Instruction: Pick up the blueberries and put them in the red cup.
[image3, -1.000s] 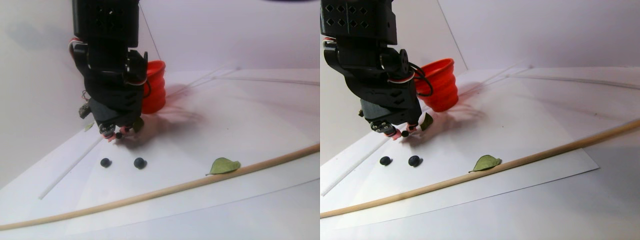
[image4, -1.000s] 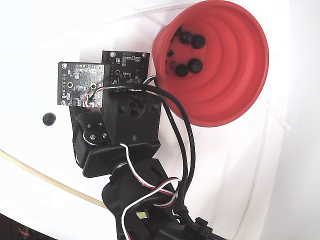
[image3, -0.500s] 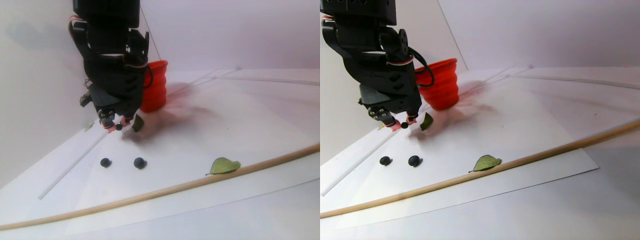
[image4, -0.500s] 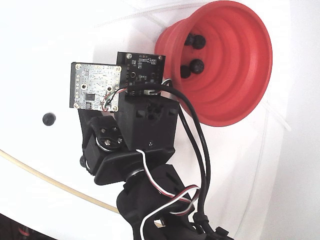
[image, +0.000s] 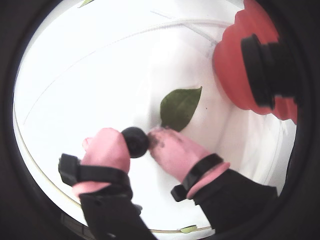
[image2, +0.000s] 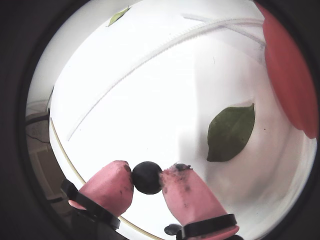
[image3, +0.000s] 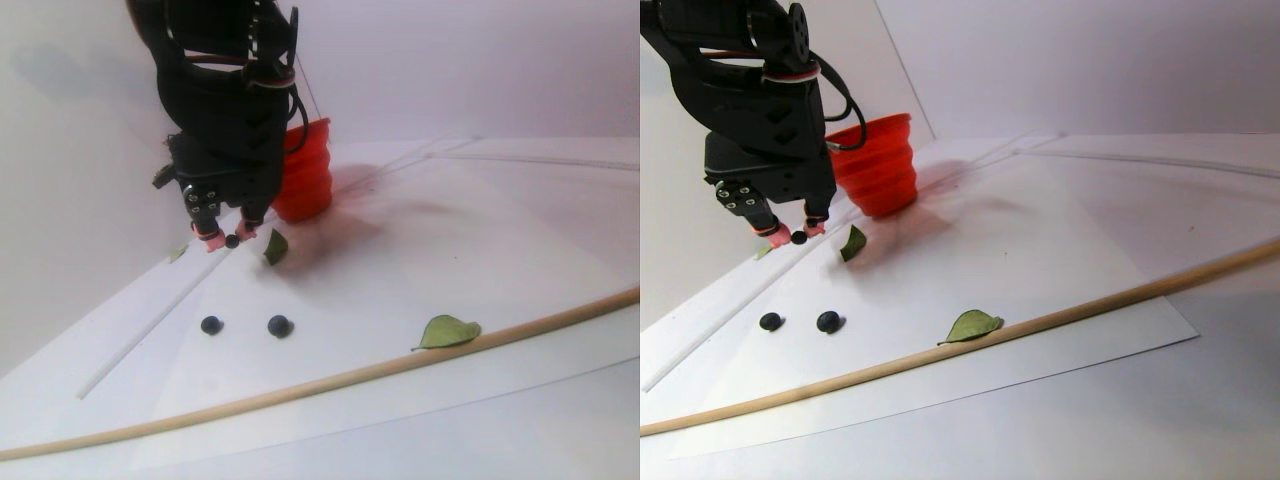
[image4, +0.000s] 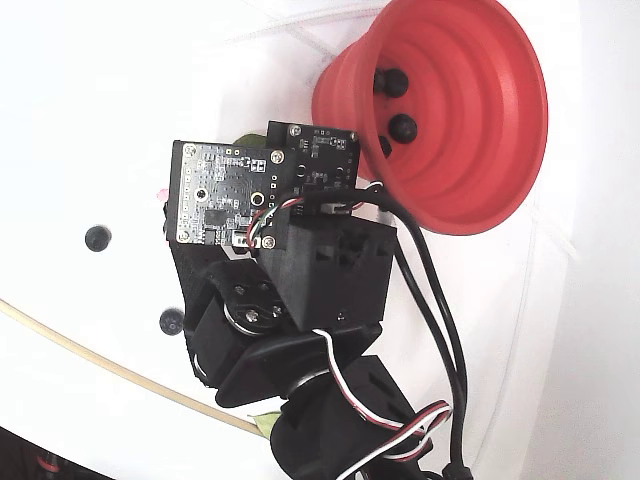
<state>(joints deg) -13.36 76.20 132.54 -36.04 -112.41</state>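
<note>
The gripper (image2: 148, 178) pinches one blueberry (image2: 147, 177) between its pink fingertips (image2: 186, 192), lifted just above the white sheet (image3: 420, 250); a green leaf (image2: 230, 132) lies near it; two more blueberries (image3: 211, 324) sit on the sheet; the red cup (image4: 470, 110) has dark berries (image4: 403, 127) inside; no writing can be read.

- Blueberry (image2: 147, 177) between the fingertips: blue-black, near matte.
- Fingertips (image2: 187, 197) of the gripper (image: 136, 142): pink, smudged dark, with black bands.
- Red cup (image4: 455, 110): bright red throughout, several dark berries (image4: 403, 127) inside.
- Leaf (image: 180, 108) beside the cup: dark green.
- Table (image3: 480, 230): white.
- Rod (image3: 350, 375) across the table: pale tan.
</note>
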